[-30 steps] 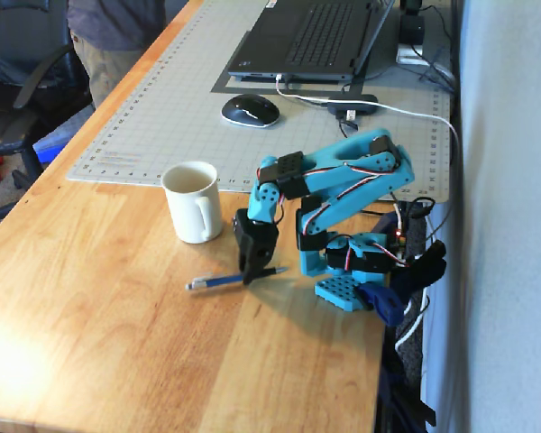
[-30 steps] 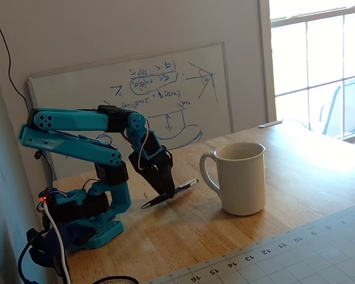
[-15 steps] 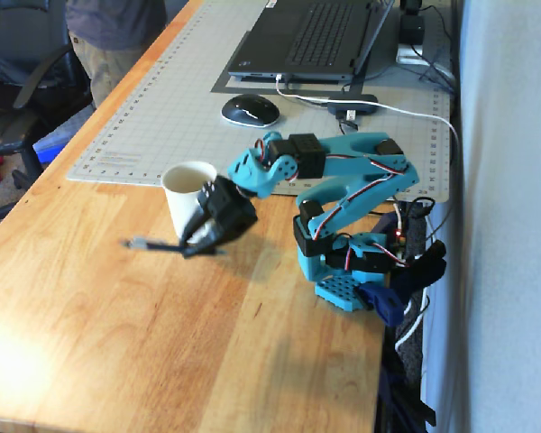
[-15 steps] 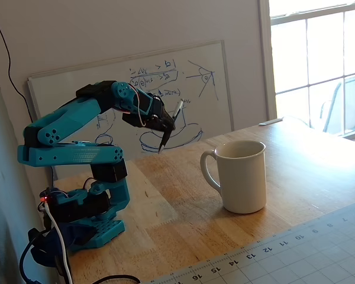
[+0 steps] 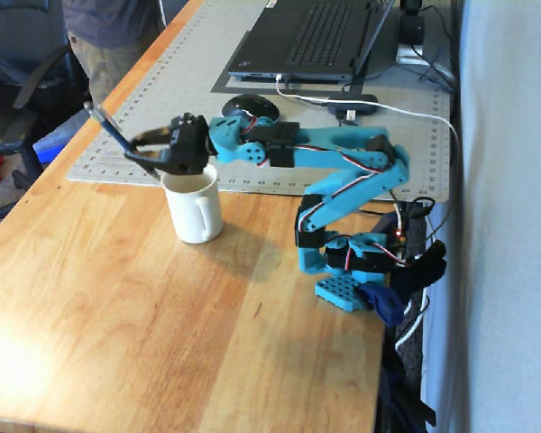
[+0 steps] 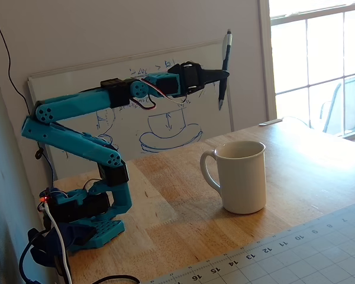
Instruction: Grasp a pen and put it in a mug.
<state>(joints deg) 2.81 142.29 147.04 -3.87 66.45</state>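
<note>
The cream-white mug (image 5: 197,209) stands upright on the wooden table, handle to the right in one fixed view; it also shows in the other fixed view (image 6: 244,177) with its handle to the left. My gripper (image 5: 137,144) is shut on the dark blue pen (image 5: 106,124) and holds it in the air, beside and higher than the mug's rim. In the other fixed view the gripper (image 6: 223,75) grips the pen (image 6: 226,50) near its middle. The pen is nearly upright, tip down, well above the table and left of the mug's opening.
A grey cutting mat (image 5: 162,81) lies behind the mug, with a laptop (image 5: 316,36), a black mouse (image 5: 250,106) and cables on it. A person (image 5: 108,36) stands at the table's far left corner. A whiteboard (image 6: 165,127) leans on the wall behind the arm.
</note>
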